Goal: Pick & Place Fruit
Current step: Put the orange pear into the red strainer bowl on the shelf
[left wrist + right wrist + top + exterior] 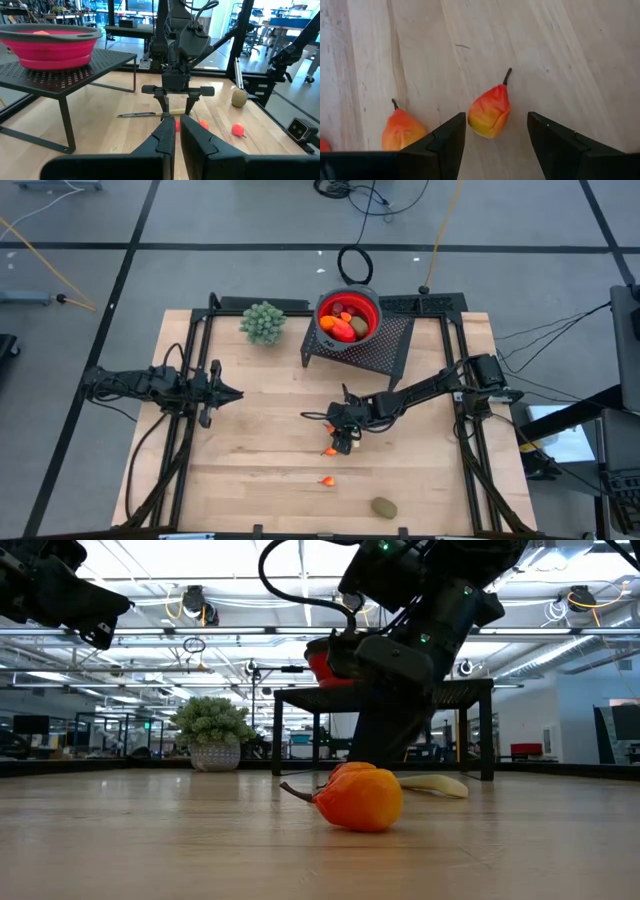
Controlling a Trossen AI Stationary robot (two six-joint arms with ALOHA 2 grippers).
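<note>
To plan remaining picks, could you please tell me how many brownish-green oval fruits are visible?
2. The loose oval lies on the table near its front edge; the second oval sits in the red bowl. More may be hidden there.

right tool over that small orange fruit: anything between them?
Nothing visible. The right tool is open, fingers either side of the small orange fruit on bare table. A second fruit lies beside, outside the gap.

We see a bowl (348, 315) holding fruit on a perforated stand (385, 345) at the table's (260, 470) back, a knobbly bunch (263, 322) to its left.
</note>
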